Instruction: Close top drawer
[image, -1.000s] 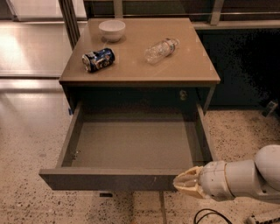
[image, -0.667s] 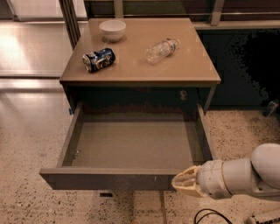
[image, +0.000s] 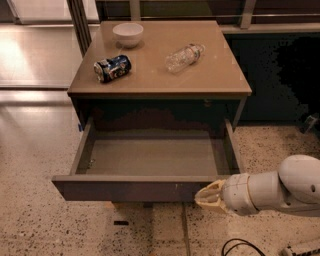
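The top drawer (image: 150, 156) is pulled far out of the cabinet. It is wide and shallow with grey inner walls and floor, and nothing lies in it. Its dark flat front (image: 130, 190) faces the camera. My gripper (image: 206, 196) is at the right end of the drawer front, its pale fingertips touching or almost touching the front panel. The white arm reaches in from the lower right.
On the tan cabinet top (image: 220, 75) lie a white bowl (image: 128, 34), a crushed blue can (image: 112, 68) on its side and a clear plastic bottle (image: 184, 57) on its side. A speckled floor surrounds the cabinet. A black cable (image: 240, 246) lies at the bottom right.
The gripper has moved slightly forward, pushing the drawer front. The drawer is somewhat less far out than before.
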